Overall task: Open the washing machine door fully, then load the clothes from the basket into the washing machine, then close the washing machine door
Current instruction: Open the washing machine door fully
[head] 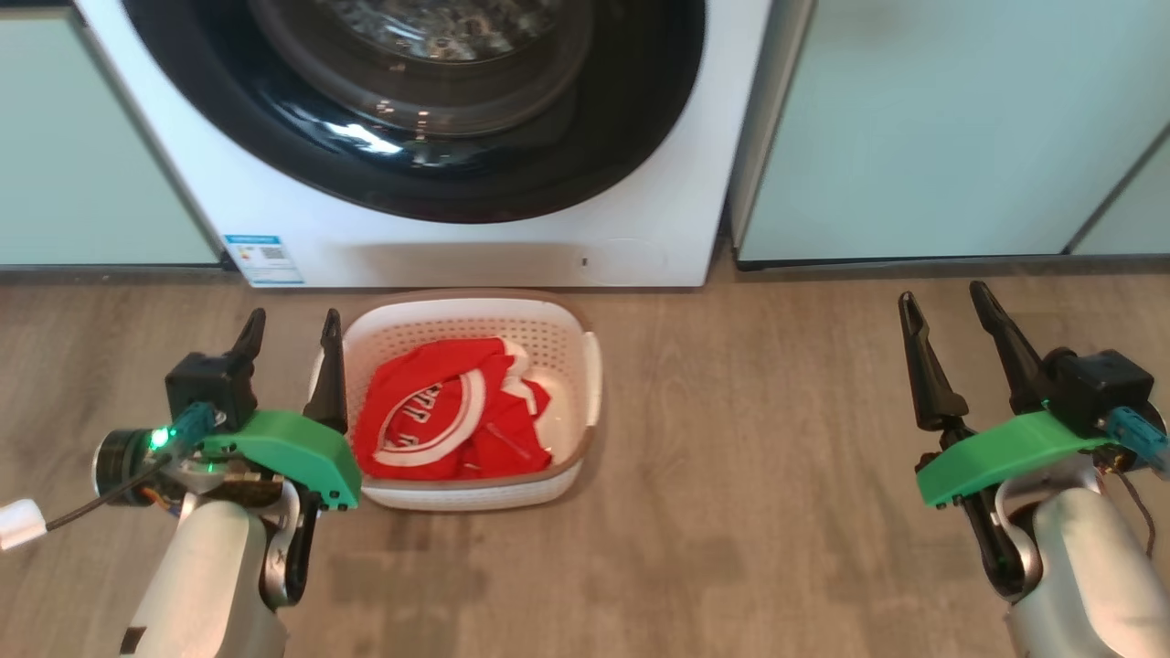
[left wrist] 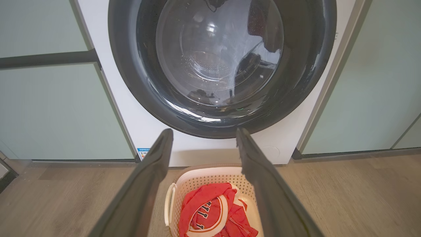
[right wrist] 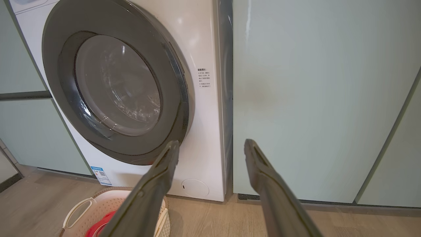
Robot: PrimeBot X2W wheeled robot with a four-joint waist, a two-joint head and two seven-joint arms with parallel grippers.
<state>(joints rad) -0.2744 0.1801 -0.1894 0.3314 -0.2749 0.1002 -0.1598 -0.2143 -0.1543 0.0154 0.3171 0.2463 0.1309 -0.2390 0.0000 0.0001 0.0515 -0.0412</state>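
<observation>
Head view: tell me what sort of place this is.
Probably a home laundry nook: a white front-loading washing machine set between pale mint-green cabinet panels, with a basket of red clothes on the wood-look floor before it.

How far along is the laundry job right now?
Nothing looks done yet. The washing machine door sits closed on the washing machine, and the clothes lie in the basket on the floor before it. Nothing is in hand: left gripper and right gripper are open and empty. Opening, loading and closing remain.
</observation>
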